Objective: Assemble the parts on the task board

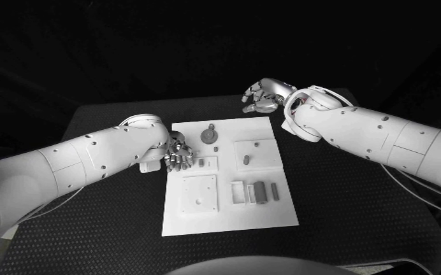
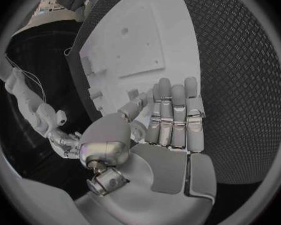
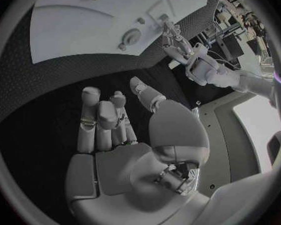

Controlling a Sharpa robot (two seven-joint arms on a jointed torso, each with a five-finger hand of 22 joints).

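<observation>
Board (image 1: 188, 221) lies mid-table, small parts (image 1: 261, 191) resting on it toward 3 o'clock. Left hand (image 1: 177, 155) sits at its 9 o'clock edge, fingers bent and empty, likely poised to pick. Right hand (image 1: 264, 94) hovers past 1 o'clock, loosely apart, holding nothing
</observation>
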